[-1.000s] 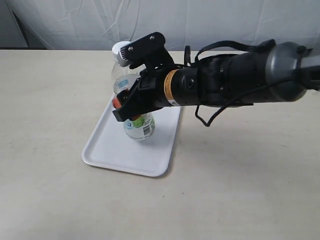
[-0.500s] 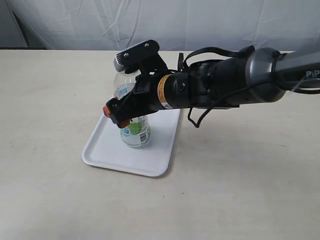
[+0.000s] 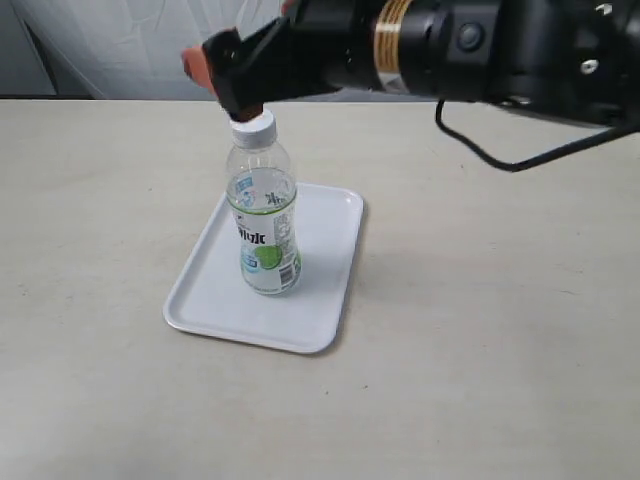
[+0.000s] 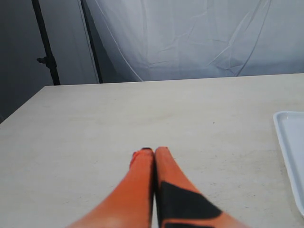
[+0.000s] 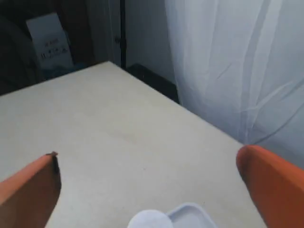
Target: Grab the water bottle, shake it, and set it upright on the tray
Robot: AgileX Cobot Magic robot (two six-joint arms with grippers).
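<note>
Bottle (image 3: 264,215) stands upright on tray (image 3: 215,300), cap just below the wide-open, empty jaws of right gripper (image 3: 226,82), so lift straight up to avoid clipping the cap; left gripper (image 4: 154,151) is pressed closed, holding nothing.

Light is soft and even; only faint shadows lie on the table (image 3: 480,380). My right wrist view is blurred, my orange fingertips (image 5: 270,185) smeared.
</note>
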